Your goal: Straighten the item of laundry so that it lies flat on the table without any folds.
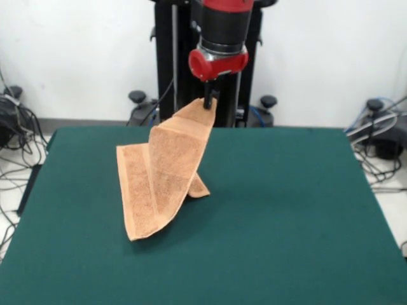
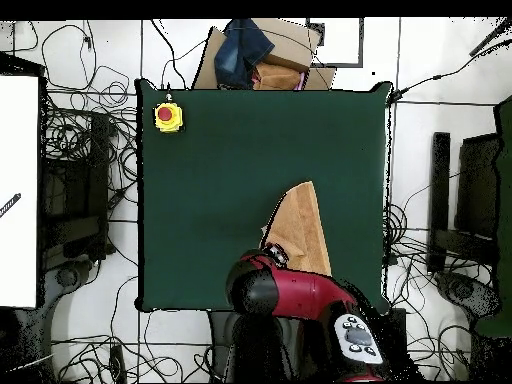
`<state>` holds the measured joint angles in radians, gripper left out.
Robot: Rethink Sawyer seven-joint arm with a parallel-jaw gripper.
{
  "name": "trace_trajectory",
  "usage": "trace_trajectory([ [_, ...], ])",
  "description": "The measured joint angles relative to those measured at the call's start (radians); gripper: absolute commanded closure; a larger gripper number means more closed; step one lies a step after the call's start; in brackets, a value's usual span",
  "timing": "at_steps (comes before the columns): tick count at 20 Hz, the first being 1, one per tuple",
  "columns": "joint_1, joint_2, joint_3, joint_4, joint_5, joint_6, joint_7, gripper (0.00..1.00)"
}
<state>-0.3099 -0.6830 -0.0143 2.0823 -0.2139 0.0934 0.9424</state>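
Observation:
The orange-tan towel (image 1: pixel 166 170) hangs by one corner from my gripper (image 1: pixel 208 101), which is shut on that corner above the far middle of the green table (image 1: pixel 286 216). The towel drapes down in folds, and its lower part rests on the felt left of centre. In the overhead view the towel (image 2: pixel 300 225) shows as a narrow wedge running from the arm's head (image 2: pixel 255 283) towards the table's middle, and the gripper itself is partly visible at the tip of the arm.
A yellow box with a red button (image 2: pixel 168 117) sits at one table corner in the overhead view. Cardboard and dark cloth (image 2: pixel 255 55) lie beyond the table's far edge. Cables cover the floor around the table.

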Motion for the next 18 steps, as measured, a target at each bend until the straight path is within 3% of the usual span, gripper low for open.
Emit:
trace_trajectory([
  [11,-0.024,-0.071,-0.002,-0.004,0.055,0.056,0.000,1.00],
  [18,0.004,-0.175,-0.007,-0.039,0.087,0.297,0.000,1.00],
])
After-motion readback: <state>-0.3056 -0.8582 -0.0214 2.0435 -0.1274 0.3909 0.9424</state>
